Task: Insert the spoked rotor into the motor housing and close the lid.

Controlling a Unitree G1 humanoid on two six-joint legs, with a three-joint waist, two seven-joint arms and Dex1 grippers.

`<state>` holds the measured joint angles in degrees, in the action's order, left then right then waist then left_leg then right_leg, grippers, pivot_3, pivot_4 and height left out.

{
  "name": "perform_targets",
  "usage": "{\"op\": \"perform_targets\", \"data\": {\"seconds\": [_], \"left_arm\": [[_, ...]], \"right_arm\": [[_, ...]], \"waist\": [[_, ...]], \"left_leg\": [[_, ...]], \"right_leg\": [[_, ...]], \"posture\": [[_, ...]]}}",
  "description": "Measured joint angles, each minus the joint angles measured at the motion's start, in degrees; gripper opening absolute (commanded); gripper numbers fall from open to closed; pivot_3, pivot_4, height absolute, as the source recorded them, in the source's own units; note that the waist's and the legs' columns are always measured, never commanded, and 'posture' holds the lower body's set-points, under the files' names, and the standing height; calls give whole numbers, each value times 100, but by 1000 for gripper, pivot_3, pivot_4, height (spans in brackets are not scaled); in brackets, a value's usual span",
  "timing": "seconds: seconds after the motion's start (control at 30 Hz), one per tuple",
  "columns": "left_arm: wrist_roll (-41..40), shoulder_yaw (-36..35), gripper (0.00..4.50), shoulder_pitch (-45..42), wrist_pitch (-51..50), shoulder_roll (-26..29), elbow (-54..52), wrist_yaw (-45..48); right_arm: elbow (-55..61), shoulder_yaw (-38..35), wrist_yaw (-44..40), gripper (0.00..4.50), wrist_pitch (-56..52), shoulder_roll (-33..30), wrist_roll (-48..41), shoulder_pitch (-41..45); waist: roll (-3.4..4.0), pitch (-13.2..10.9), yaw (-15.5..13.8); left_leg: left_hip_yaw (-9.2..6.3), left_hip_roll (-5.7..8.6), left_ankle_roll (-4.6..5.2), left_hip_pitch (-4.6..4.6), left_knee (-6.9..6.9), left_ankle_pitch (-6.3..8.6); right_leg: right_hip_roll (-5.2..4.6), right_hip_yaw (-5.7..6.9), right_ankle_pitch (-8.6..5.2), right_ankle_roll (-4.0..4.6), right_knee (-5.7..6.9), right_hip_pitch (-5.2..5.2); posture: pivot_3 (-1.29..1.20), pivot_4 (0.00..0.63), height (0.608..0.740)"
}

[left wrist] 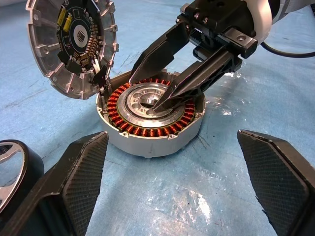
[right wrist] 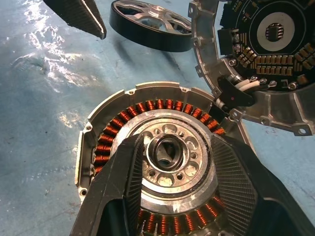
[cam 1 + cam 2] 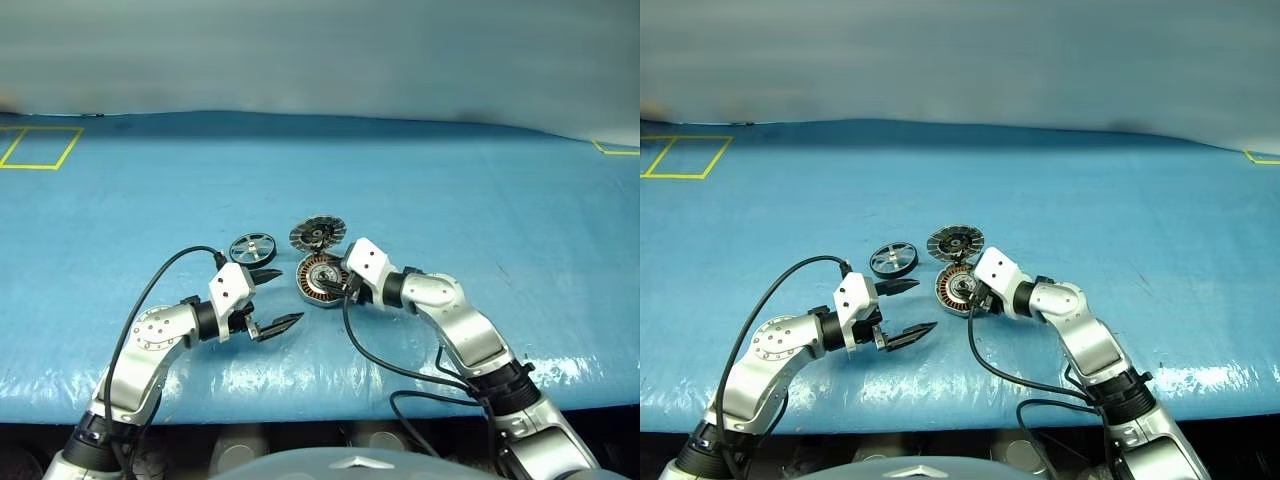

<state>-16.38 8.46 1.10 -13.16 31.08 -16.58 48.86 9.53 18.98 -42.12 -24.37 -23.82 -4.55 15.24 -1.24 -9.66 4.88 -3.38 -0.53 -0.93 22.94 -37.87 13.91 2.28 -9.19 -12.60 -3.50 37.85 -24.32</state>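
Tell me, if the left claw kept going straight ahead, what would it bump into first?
Probably the motor housing. Seen along the left gripper, whose fingers stand wide open, that copper-wound disc sits dead ahead on the blue table, with the right gripper poking into its hub. Depth is hard to judge.

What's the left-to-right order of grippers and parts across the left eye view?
Spoked rotor → left gripper, open → motor housing → right gripper, fingertips over the housing's hub. The lid sits just behind the housing, at about the same place across, so I leave it out.
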Motion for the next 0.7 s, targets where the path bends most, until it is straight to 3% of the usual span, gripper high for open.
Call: {"op": "perform_targets", "data": {"seconds": [0.13,0.17,0.23,0.4,0.7], "left_arm": [[0,0,4500,-1,1,-8,3,1],[-1,0,4500,-2,2,-11,4,2],[0,1,4500,-4,2,-18,6,3],[0,5,4500,-13,5,-46,16,6],[20,6,4500,-12,29,-52,17,1]], "right_arm": [[131,-71,-146,2299,-114,19,-277,-75],[204,-138,-158,2126,-128,61,-361,-75],[299,-226,-120,1665,-121,161,-470,-56],[161,-213,88,28,14,191,-304,-35],[-115,-123,176,28,43,280,-171,-64]], "waist": [[1,-1,3],[1,-1,4],[1,-1,5],[1,-1,0],[1,-1,2]], "left_leg": [[0,0,0,1,-1,0],[0,-1,0,1,-1,0],[-1,-1,0,0,0,0],[0,1,0,2,0,0],[0,0,0,2,0,0]], "right_leg": [[0,0,0,0,1,-1],[0,0,0,-1,1,-1],[1,1,0,-1,1,-1],[-1,0,0,0,-1,-2],[0,0,0,0,0,-2]], "posture": [[0,150,740],[0,150,740],[0,150,740],[0,150,740],[0,150,740]]}}
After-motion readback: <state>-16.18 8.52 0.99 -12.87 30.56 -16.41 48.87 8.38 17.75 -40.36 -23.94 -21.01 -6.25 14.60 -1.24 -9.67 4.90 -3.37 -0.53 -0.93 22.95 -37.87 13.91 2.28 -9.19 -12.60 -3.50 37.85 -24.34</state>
